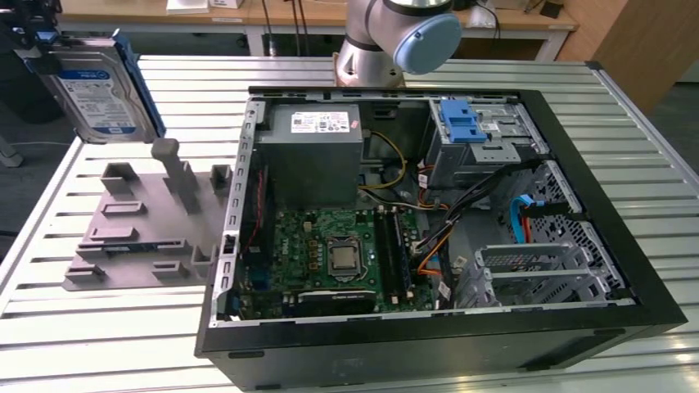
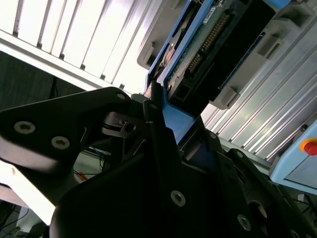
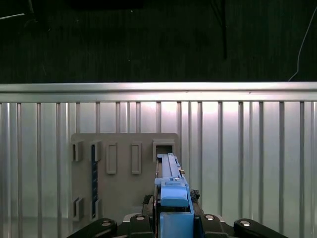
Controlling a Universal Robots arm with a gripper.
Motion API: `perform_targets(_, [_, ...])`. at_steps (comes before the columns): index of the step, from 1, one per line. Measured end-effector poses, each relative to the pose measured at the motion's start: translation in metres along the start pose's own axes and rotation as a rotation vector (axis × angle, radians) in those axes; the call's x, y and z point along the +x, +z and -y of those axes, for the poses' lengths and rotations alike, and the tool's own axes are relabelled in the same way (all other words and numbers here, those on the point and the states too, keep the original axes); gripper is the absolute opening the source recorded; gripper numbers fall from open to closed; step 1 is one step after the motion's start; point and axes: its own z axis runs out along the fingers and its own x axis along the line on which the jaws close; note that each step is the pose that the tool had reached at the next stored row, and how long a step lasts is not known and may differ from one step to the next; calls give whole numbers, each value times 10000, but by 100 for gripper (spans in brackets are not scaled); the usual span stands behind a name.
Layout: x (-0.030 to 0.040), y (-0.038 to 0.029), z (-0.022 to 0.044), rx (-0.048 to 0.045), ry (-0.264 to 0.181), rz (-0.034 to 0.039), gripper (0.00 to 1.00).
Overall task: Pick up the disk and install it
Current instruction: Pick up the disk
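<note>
1. Closest to the lens in both wrist views, the claw (image 3: 172,222) is clenched on the disk (image 3: 169,171). Its black fingers (image 2: 157,144) pinch the drive at its blue side rail, and the circuit-board face shows in the second wrist view.
2. Seen in the exterior view, the disk hangs on edge at the exterior view's left. It is in the air above the grey holder (image 1: 137,233) and touches neither that nor the slatted surface (image 1: 98,336).
3. Well apart, toward the exterior view's right, lies the open computer case (image 1: 437,332). A metal drive cage (image 1: 497,139) with a blue latch (image 1: 462,123) sits at its far corner, near the power supply (image 1: 317,147).
4. By the look of it, the pick-up is done and the carry is in hand. The install is not yet done, as the disk is outside the case.
5. Seating the drive would seem to call for three things:
   - crossing over the case wall;
   - turning the disk from its on-edge pose to match whichever bay takes it, which the pictures do not settle;
   - lining its rails up squarely while keeping clear of the loose cables (image 1: 480,192).
</note>
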Motion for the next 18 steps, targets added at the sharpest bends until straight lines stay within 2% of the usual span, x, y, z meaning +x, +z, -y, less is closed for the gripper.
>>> perform_targets(18, [-12, -117, -2, 5, 0, -1, 36])
